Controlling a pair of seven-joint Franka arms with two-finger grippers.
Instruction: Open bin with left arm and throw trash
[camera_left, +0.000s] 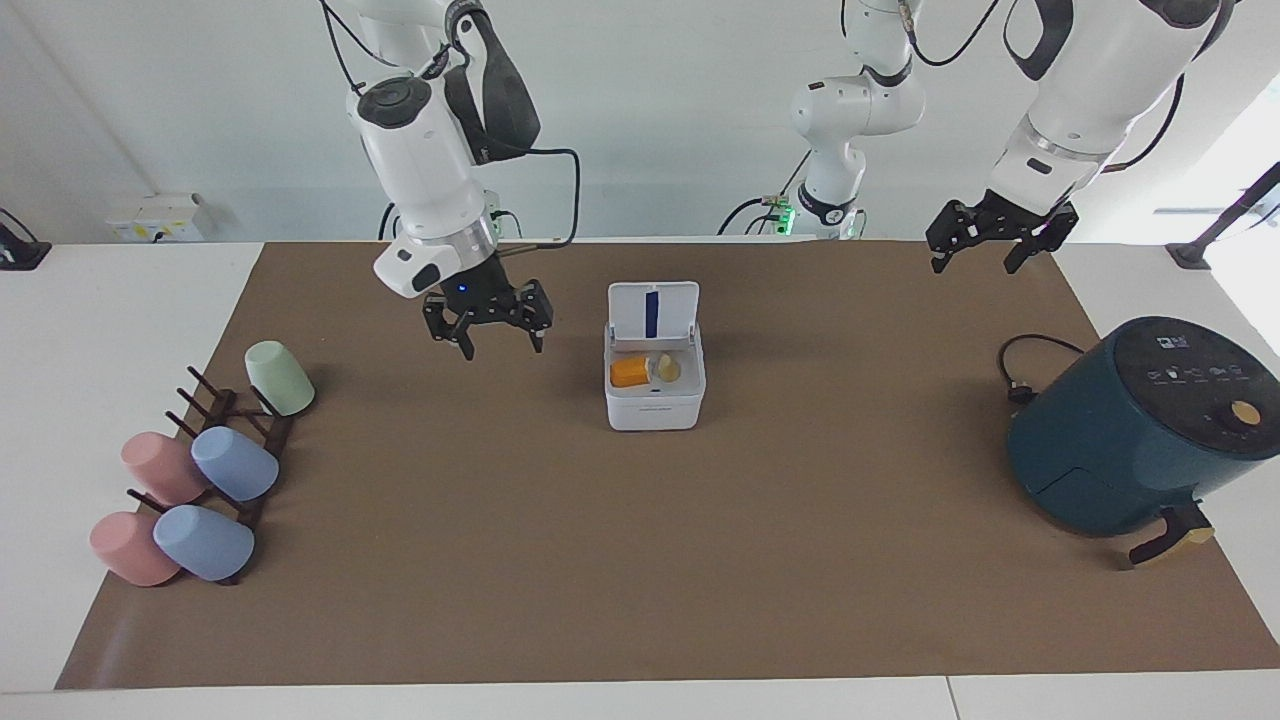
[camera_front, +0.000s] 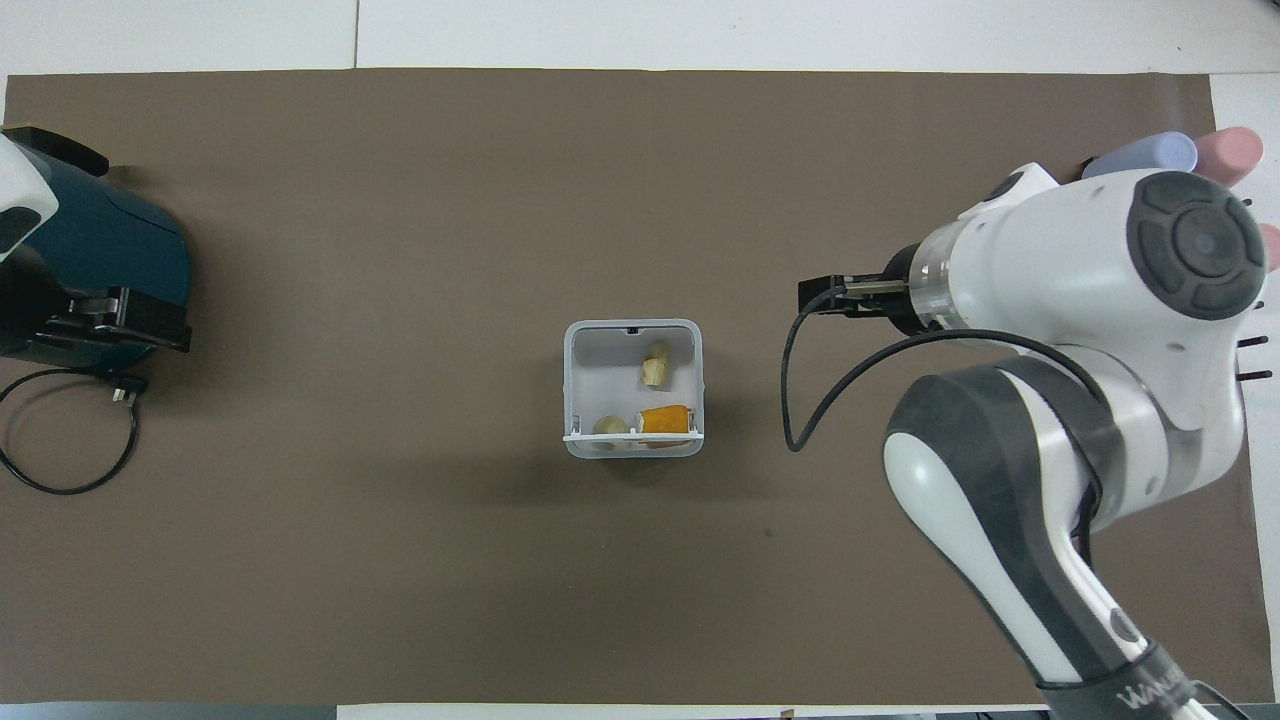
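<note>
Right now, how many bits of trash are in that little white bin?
3, all inside the open bin: an orange piece and a pale lump by the lid, another pale lump farther from the robots. The raised lid may hide more.

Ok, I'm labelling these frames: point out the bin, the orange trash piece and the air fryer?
bin (camera_left: 655, 412), facing view, front wall.
orange trash piece (camera_left: 630, 372), facing view, its middle.
air fryer (camera_left: 1110, 455), facing view, teal side.
</note>
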